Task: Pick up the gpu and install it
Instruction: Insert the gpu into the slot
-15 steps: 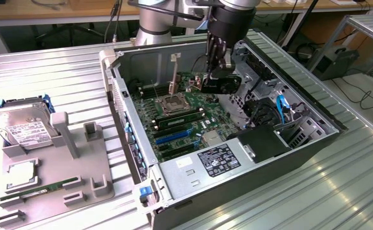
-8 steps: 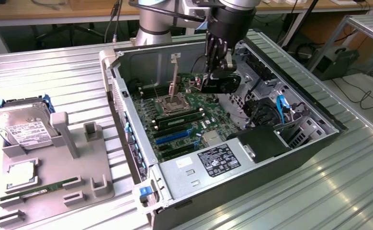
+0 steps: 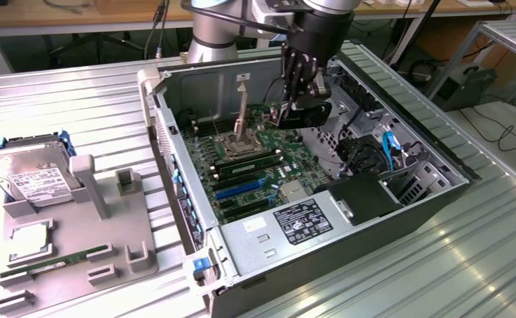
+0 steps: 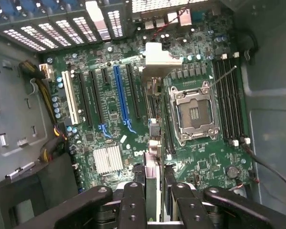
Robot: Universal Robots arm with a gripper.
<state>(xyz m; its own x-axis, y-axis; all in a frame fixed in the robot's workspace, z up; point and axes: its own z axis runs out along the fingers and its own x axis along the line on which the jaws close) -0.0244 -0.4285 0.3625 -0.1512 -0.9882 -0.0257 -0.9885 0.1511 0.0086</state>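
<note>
gripper [image 4: 155, 191]: clamped on gpu [image 4: 152, 164], held edge-on
target: we aim for blue PCIe slot [image 4: 120, 98]
tip: we keep card square, lower gently

A ribbed, silvery metal worktable [image 3: 469, 258] filled most of the scene, its grooves catching bright overhead light. Behind it ran a long wooden bench [image 3: 63, 14] on pale legs, with dark space and cables beneath. At the exterior view's right stood a grey metal rack [image 3: 505, 40], a dark boxy unit [image 3: 459, 85] beside it, and black cables [image 3: 514, 136] trailing across the floor.
</note>
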